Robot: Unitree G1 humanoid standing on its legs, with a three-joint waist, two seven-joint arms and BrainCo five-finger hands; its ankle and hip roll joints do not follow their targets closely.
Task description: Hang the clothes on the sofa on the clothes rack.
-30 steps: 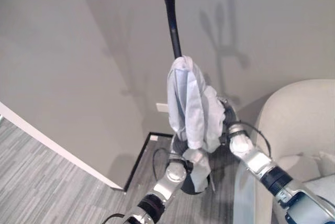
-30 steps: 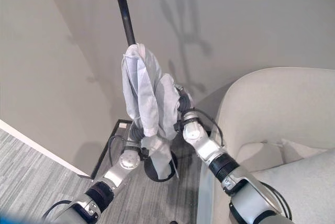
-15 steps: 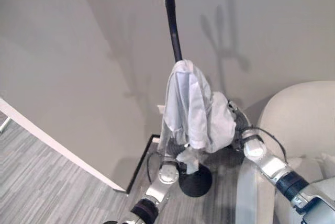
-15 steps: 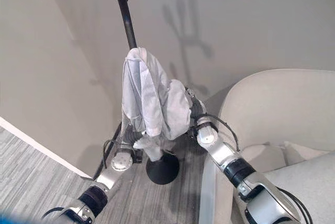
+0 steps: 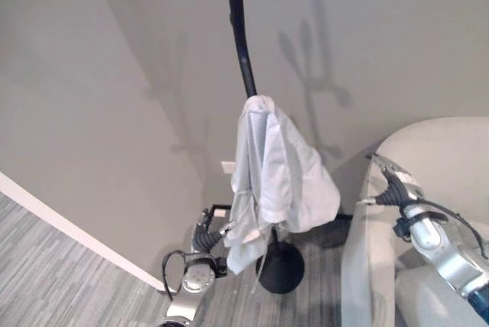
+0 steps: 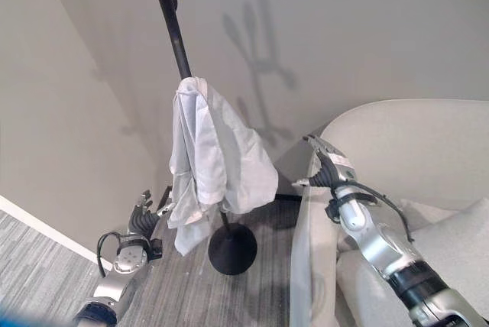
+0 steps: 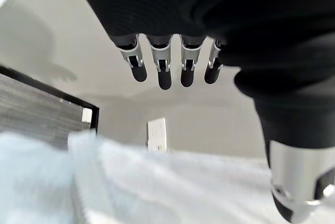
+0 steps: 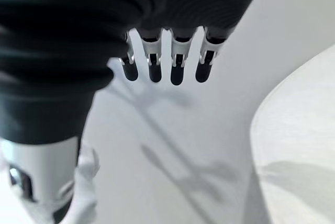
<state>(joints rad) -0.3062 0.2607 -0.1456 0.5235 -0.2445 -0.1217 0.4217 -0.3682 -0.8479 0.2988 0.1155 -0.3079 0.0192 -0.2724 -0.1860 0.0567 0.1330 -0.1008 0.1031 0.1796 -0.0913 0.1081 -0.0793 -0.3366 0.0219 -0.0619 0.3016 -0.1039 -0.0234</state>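
Note:
A pale blue-white garment [image 5: 271, 170] hangs draped over a hook of the black clothes rack [image 5: 237, 29], and its folds fall toward the round base [image 6: 231, 250]. My left hand [image 6: 144, 216] is low at the garment's left side, a little apart from its hem, with straight open fingers [image 7: 165, 75]. The left wrist view has the cloth [image 7: 167, 187] just past them. My right hand [image 6: 327, 163] is off to the garment's right, above the sofa's back [image 6: 397, 132], open and holding nothing, its fingers [image 8: 178, 69] straight.
The rack stands in a corner of grey walls, with a wall socket [image 5: 227, 167] low behind it. The light curved sofa [image 5: 435, 159] is close on the right. Grey striped carpet [image 5: 46, 266] lies to the left, beyond a white skirting strip.
Both hands have let go of the garment, which now hangs by itself on the rack. The left hand has dropped down and left. The right hand has drawn back over the sofa.

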